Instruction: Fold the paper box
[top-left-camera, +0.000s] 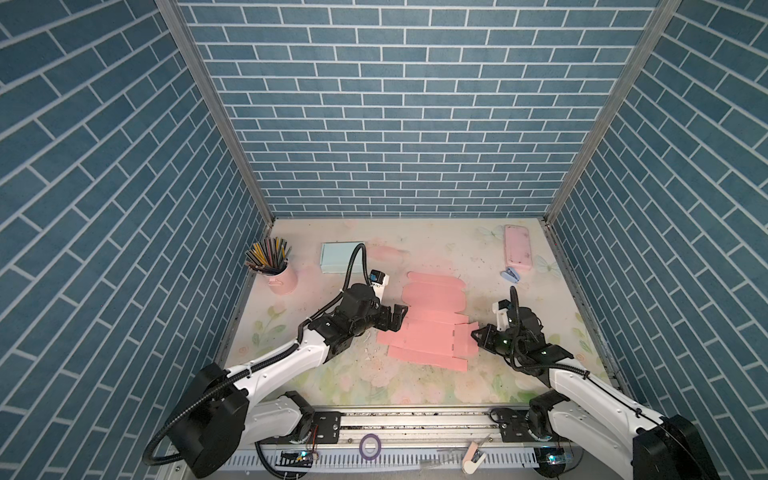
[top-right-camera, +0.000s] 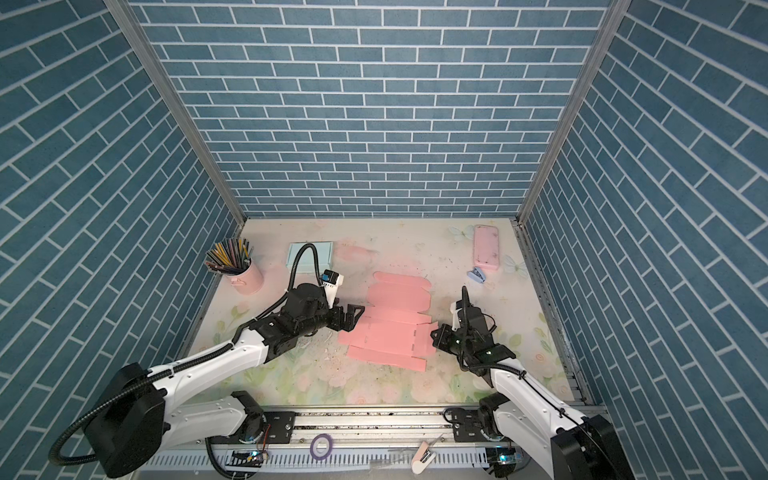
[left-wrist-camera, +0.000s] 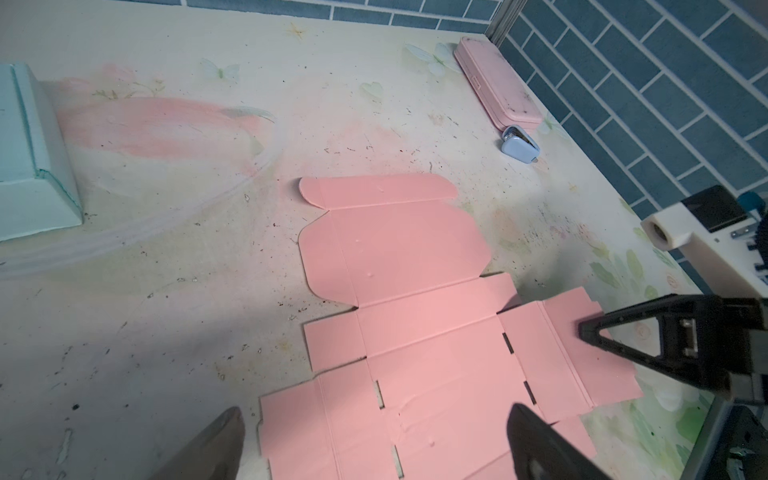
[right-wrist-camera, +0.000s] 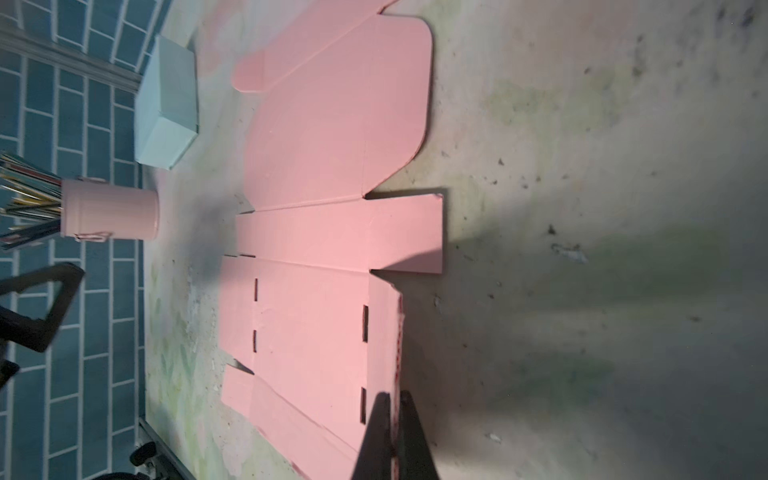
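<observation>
Flat pink paper box (top-left-camera: 428, 328) blank, lying unfolded at lower centre of both top views on the bench (top-left-camera: 415, 386). The right claw (top-left-camera: 474, 334), at the blank's right edge, is closed on a side flap that appears slightly lifted. The left claw (top-left-camera: 397, 319) stands wide open at the left edge, holding nothing. Likely hazards: with nothing pinning the sheet, raising the flap may drag the whole blank sideways. The thin pinch may also slip, or bend the card off its scored line.

Floral table (top-left-camera: 436, 249): flat pink paper box (top-left-camera: 428, 328) centre; blue box (top-left-camera: 343, 257), pencil cup (top-left-camera: 282, 278) left; pink case (top-left-camera: 518, 247), blue stapler (top-left-camera: 512, 274) right.
</observation>
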